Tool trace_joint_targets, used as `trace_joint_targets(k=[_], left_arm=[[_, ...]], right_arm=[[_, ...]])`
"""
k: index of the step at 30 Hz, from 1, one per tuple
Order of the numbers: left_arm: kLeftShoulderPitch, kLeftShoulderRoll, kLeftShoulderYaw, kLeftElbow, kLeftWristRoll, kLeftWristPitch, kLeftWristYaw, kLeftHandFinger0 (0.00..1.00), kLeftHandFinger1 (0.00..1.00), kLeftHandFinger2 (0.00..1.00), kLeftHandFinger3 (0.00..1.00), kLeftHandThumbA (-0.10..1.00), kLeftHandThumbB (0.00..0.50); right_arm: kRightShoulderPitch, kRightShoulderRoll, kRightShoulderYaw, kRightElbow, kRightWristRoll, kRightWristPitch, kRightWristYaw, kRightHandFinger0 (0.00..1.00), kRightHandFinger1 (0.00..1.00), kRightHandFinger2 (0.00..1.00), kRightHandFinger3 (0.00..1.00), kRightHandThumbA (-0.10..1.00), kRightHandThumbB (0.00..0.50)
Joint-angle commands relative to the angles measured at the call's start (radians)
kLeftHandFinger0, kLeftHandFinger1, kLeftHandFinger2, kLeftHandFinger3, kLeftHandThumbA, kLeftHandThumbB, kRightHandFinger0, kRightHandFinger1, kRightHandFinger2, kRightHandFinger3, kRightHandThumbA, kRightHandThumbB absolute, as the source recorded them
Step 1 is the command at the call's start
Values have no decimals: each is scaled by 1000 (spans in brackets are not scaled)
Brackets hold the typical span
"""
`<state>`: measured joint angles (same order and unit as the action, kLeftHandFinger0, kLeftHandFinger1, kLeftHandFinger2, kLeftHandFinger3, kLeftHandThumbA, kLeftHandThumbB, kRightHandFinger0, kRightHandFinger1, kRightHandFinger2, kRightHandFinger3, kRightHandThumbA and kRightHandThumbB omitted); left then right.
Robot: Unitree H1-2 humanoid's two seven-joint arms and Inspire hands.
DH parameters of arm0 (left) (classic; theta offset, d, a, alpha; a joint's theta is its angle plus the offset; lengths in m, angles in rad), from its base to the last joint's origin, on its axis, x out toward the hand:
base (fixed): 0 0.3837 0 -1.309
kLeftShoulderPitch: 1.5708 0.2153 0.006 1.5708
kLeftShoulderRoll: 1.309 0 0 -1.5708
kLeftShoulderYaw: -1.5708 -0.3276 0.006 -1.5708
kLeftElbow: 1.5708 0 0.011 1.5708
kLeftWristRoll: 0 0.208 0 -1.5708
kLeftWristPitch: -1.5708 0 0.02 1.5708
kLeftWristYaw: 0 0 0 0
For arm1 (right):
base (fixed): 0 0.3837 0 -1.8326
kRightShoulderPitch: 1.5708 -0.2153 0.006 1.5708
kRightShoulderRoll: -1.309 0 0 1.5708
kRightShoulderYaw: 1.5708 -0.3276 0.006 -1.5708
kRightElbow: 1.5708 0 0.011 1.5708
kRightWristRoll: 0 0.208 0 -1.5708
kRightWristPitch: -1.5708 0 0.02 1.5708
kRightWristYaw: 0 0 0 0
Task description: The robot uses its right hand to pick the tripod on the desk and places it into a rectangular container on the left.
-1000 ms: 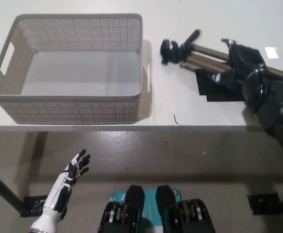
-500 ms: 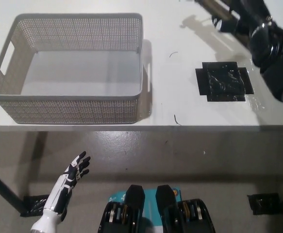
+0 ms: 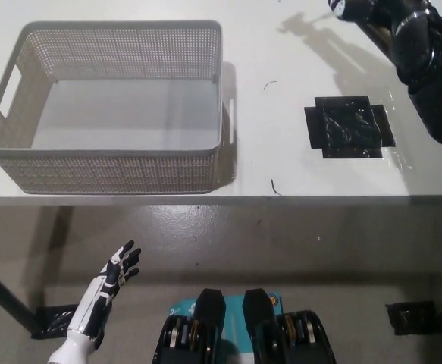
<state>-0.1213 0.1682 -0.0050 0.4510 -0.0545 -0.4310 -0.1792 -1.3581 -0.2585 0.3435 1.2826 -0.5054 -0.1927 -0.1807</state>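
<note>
Right robot hand is up at the top edge, clamped on the tripod, clear of the surface; the container sits left; left robot hand hangs spread, low

Left hand: slim, with dark segmented fingers and black-and-white patterning across the back. It joins a glossy white forearm that widens toward the picture's lower edge. Right arm: black throughout, built of bulky rounded housings with a shiny finish and bright highlights. A pale round cap shows at its upper end near the top edge.
</note>
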Motion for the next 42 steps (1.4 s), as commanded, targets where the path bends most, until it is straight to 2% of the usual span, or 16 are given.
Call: trace_joint_targets(k=[1, 5, 10, 12, 17, 29, 31, 32, 33, 34, 35, 36, 37, 38, 39, 42], left_arm=[[7, 7, -7, -6, 18, -39, -3, 1000, 1000, 1000, 1000, 1000, 500], [16, 7, -12, -3, 11, -39, -16, 1000, 1000, 1000, 1000, 1000, 500], [18, 12, -14, -6, 3, -39, -34, 1000, 1000, 1000, 1000, 1000, 500], [20, 10, -13, -8, 3, -39, -34, 1000, 1000, 1000, 1000, 1000, 500], [25, 11, -13, -3, -12, -39, -51, 1000, 1000, 1000, 1000, 1000, 500], [15, 8, -30, 6, 32, -39, -41, 1000, 1000, 1000, 1000, 1000, 500], [13, 11, -33, 6, 26, -39, -47, 1000, 1000, 1000, 1000, 1000, 500], [10, 10, -34, 3, 22, -39, -49, 1000, 1000, 1000, 1000, 1000, 500], [10, 9, -34, -1, 15, -38, -51, 1000, 1000, 1000, 1000, 1000, 500], [7, 8, -33, 1, 10, -38, -53, 1000, 1000, 1000, 1000, 1000, 500], [5, 9, -34, 1, 10, -39, -54, 1000, 1000, 1000, 1000, 1000, 500], [2, 11, -36, 0, 27, -39, -46, 1000, 1000, 1000, 1000, 1000, 500], [-2, 10, -36, 3, 37, -39, -37, 1000, 1000, 1000, 1000, 1000, 500], [-5, 12, -37, 7, 36, -39, -39, 1000, 1000, 1000, 1000, 1000, 500], [-11, 14, -38, 12, 41, -39, -38, 1000, 1000, 1000, 1000, 1000, 500], [-18, 13, -42, 16, 50, -39, -34, 1000, 1000, 1000, 1000, 1000, 500]], right_arm=[[-175, 39, 10, -128, -6, -88, -22, 0, 276, 623, 705, -100, 106], [-184, 102, 46, -226, -44, -40, -3, 5, 452, 848, 903, -100, 139], [-215, 189, 75, -220, -62, -50, -36, 0, 400, 785, 843, -100, 164], [-226, 226, 89, -209, -73, -40, -51, 0, 293, 725, 750, -100, 173], [-213, 300, 112, -219, -99, 21, -40, 0, 153, 712, 717, -100, 174], [-177, 385, 165, 7, -112, -8, -70, 0, 347, 780, 925, -100, 192], [-165, 385, 175, 31, -116, -16, -89, 73, 474, 906, 1000, -100, 225], [-158, 385, 184, 44, -123, -9, -104, 172, 473, 797, 927, -100, 239], [-157, 385, 191, 52, -129, 13, -97, 218, 451, 731, 918, 99, 258], [-159, 385, 197, 57, -132, 40, -71, 245, 447, 724, 949, 347, 330], [-161, 384, 200, 59, -133, 52, -58, 219, 376, 622, 905, 411, 338], [-163, 380, 201, 59, -131, 59, -38, 400, 605, 878, 1000, 531, 402], [-164, 374, 195, 55, -118, 65, 15, 634, 906, 1000, 1000, 637, 423], [-164, 370, 198, 53, -119, 65, 27, 748, 1000, 1000, 1000, 695, 438], [-161, 363, 196, 48, -117, 62, 30, 974, 1000, 1000, 1000, 770, 467], [-156, 347, 197, 40, -118, 40, 27, 1000, 1000, 1000, 1000, 862, 496]])
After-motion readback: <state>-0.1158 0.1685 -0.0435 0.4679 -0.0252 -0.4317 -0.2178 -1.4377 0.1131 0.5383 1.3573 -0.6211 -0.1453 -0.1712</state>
